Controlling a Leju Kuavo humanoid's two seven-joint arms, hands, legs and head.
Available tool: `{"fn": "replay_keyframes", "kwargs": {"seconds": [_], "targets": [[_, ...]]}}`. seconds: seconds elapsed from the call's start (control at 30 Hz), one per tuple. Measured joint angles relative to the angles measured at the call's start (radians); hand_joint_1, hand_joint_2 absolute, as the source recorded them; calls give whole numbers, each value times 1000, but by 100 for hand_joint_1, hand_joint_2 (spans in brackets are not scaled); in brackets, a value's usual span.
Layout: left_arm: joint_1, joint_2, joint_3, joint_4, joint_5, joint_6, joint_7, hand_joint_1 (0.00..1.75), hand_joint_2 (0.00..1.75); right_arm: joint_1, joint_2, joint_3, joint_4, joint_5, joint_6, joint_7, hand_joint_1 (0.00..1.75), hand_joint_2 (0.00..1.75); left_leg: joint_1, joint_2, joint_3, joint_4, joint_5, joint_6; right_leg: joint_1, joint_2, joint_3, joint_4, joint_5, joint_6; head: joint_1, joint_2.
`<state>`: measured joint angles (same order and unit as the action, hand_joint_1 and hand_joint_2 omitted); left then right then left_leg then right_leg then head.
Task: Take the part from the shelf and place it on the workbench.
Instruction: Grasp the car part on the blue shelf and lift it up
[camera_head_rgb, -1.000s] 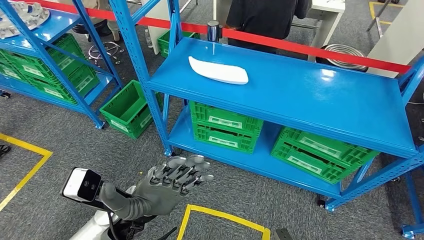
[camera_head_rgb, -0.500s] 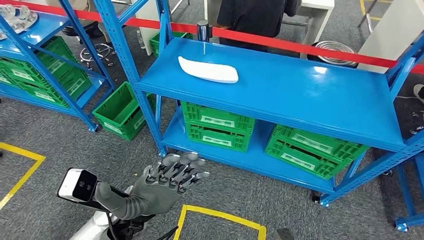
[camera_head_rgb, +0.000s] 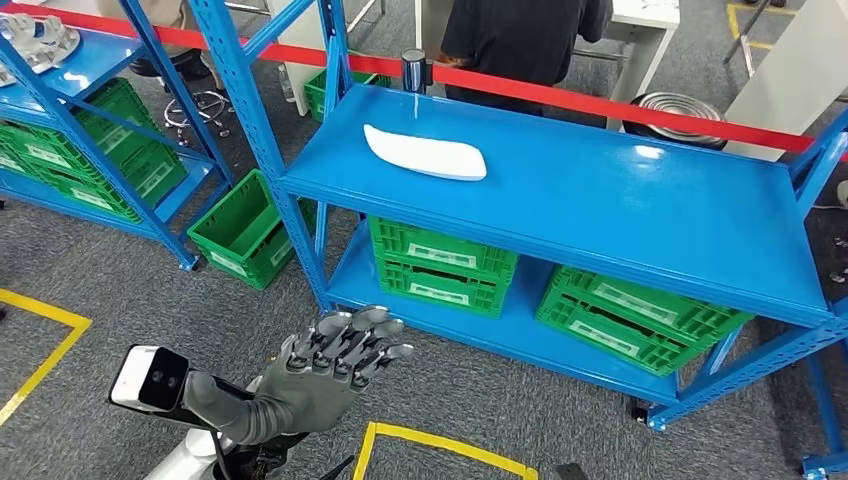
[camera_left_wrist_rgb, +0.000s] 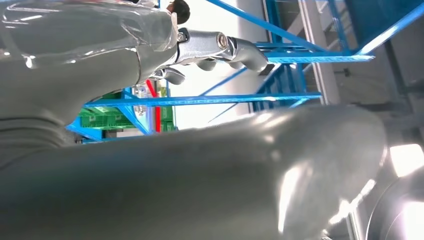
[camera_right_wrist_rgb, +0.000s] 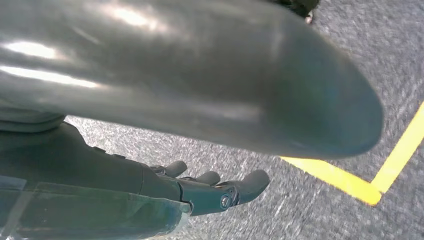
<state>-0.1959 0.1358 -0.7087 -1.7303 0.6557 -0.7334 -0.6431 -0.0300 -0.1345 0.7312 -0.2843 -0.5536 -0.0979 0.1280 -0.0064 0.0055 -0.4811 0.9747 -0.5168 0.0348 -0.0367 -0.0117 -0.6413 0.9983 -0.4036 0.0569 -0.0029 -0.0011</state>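
Grey carpet floor (camera_head_rgb: 120, 270) marked with yellow tape lines (camera_head_rgb: 440, 437) spreads below blue steel racks. Nearest, the left hand (camera_head_rgb: 325, 365) is raised above the floor in front of the shelf unit, its fingers (camera_head_rgb: 372, 322) stretched upward and slightly apart, grasping nothing; the camera box (camera_head_rgb: 148, 378) sits at its wrist. In the right wrist view the right hand (camera_right_wrist_rgb: 200, 192) hangs above the carpet near a yellow line, its fingers (camera_right_wrist_rgb: 252, 182) loosely extended with nothing between them.

Beyond the left hand stands the blue shelf (camera_head_rgb: 640, 215). On its lower tier sit green crates (camera_head_rgb: 440, 260), and another green crate (camera_head_rgb: 235, 225) rests on the floor beside the shelf's left upright. On the top tier lies the part (camera_head_rgb: 425, 153), a white elongated curved piece, flat on the surface toward the left rear area, well apart from both hands.

To the left a second blue rack (camera_head_rgb: 110, 120) carries more green crates, with a metal part (camera_head_rgb: 40, 40) on its upper level. Behind the shelf a red barrier tape (camera_head_rgb: 600, 98) runs across, and past it a person (camera_head_rgb: 525, 40) in a dark shirt sits by a white table (camera_head_rgb: 650, 15).
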Motion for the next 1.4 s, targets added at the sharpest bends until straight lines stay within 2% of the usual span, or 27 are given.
{"fn": "replay_keyframes", "kwargs": {"seconds": [0.03,0.1,0.13,0.17,0.23,0.3,0.33,0.37,0.47,0.5,0.6,0.67,0.77,0.83,0.87,0.9,0.93,0.97,1.0,1.03,1.07,1.13,1.2,1.3,1.33,1.37,1.4], "targets": [[1,0,1,-1,-2,0,-2,0,0,-1,-1,3,0,-2,-1,0,0,0,0,0,5,1,-5,-6,3,2,3,0,-9,-16,-1,0],[3,0,4,-3,-7,-2,-7,0,0,-1,-1,6,0,-4,-3,-1,0,0,5,0,-2,27,-8,-17,1,9,19,0,-12,-32,-2,0],[4,1,5,-4,-8,-3,-10,0,0,-3,-2,8,-1,-6,-5,-2,0,0,8,0,-21,64,-10,-22,0,12,30,0,-18,-40,-3,0],[4,1,8,-5,-9,-3,-12,0,0,-4,-2,9,-1,-8,-7,-3,0,0,11,-1,-56,122,-17,-28,-1,14,40,-1,-25,-46,-5,0],[7,3,11,-6,-10,-4,-15,0,0,-6,-3,11,-1,-11,-9,-5,0,0,15,-2,-149,256,-57,-38,3,17,59,-1,-43,-56,-6,0],[11,7,13,-5,-11,-4,-18,0,0,-6,-4,13,-1,-12,-11,-6,0,0,17,-2,-218,316,-93,-41,7,23,84,-1,-63,-57,-7,0],[11,8,14,-5,-11,-4,-19,0,0,-6,-4,13,-1,-12,-11,-6,0,0,17,-2,-228,297,-83,-38,9,26,100,-1,-74,-57,-7,0],[11,9,14,-5,-11,-4,-20,0,0,-6,-4,14,-1,-12,-11,-6,0,0,15,-2,-224,248,-49,-30,12,29,116,-1,-86,-57,-7,0],[12,13,15,-5,-12,-3,-22,0,0,-6,2,15,-1,-13,-13,-7,0,0,-4,-15,-190,69,107,9,17,38,151,-7,-118,-51,-5,0],[11,14,16,-6,-13,-3,-23,0,0,-7,5,15,-1,-14,-14,-8,0,0,-11,-20,-182,39,131,17,18,40,162,-9,-124,-46,-4,0],[9,16,15,-7,-16,-2,-24,0,0,-8,5,18,-1,-14,-16,-11,0,0,-14,-26,-142,2,127,27,22,41,191,-6,-119,-27,-5,0],[8,15,15,-8,-16,-1,-25,0,0,-12,3,20,-2,-14,-17,-12,0,0,-9,-24,-103,-15,122,32,22,33,168,45,-127,-23,-1,0],[7,13,13,-7,-17,1,-27,0,0,-17,-2,23,-2,-16,-18,-13,0,0,-6,-24,-80,-21,105,36,20,26,35,222,-181,-28,2,0],[7,13,11,-7,-17,2,-27,0,0,-14,-3,25,-2,-16,-20,-13,0,0,-4,-27,-60,-21,85,33,15,24,-29,255,-214,-23,2,0],[7,13,10,-7,-17,3,-28,0,0,-13,-3,26,-1,-16,-20,-14,0,0,-3,-28,-47,-20,74,29,12,23,-37,224,-206,-12,2,0],[7,13,10,-7,-17,3,-28,0,0,-12,-4,27,-1,-16,-21,-14,0,0,-2,-29,-31,-20,61,24,7,20,-31,164,-170,5,2,0],[7,13,10,-7,-18,3,-28,0,0,-11,-3,28,-1,-16,-22,-14,0,0,-2,-29,-17,-18,47,18,3,14,-19,99,-114,23,3,0],[7,14,10,-6,-18,4,-28,0,0,-12,-3,29,-1,-16,-22,-15,0,0,-3,-29,-5,-15,33,12,2,7,-7,46,-64,28,3,0],[7,14,10,-6,-19,5,-28,0,0,-12,-2,30,-1,-15,-22,-15,0,0,-5,-28,0,-13,18,5,2,2,3,12,-24,22,3,0],[6,14,10,-5,-19,5,-28,0,0,-13,-1,30,-2,-15,-22,-15,0,0,-7,-27,5,-8,8,0,4,-1,8,1,-4,7,1,0],[6,14,10,-5,-19,5,-29,0,0,-14,-1,30,-2,-15,-22,-15,0,0,-6,-26,8,-5,1,-4,6,1,13,1,-5,-14,-1,0],[5,15,11,-6,-18,5,-30,0,0,-15,1,31,-2,-15,-22,-16,0,0,0,-21,4,21,-7,-12,5,8,25,2,-10,-35,-3,0],[4,16,11,-7,-18,5,-30,0,0,-17,1,31,-2,-15,-22,-16,0,0,6,-15,-47,112,-29,-25,5,11,40,2,-19,-49,-4,0],[3,18,11,-7,-18,4,-30,0,0,-17,1,31,-2,-16,-22,-16,0,0,11,-8,-178,295,-100,-38,11,13,57,2,-34,-60,-5,0],[3,18,10,-7,-18,4,-30,0,0,-17,1,31,-2,-17,-22,-16,0,0,11,-7,-204,310,-99,-36,14,14,64,2,-40,-61,-5,0],[3,18,10,-7,-18,4,-30,0,0,-17,1,31,-2,-17,-22,-16,0,0,10,-7,-208,286,-74,-30,18,16,72,2,-45,-62,-5,0],[3,18,10,-7,-18,4,-30,0,0,-17,2,31,-2,-17,-22,-16,0,0,6,-7,-195,228,-27,-19,23,18,81,1,-50,-62,-5,0]]}}
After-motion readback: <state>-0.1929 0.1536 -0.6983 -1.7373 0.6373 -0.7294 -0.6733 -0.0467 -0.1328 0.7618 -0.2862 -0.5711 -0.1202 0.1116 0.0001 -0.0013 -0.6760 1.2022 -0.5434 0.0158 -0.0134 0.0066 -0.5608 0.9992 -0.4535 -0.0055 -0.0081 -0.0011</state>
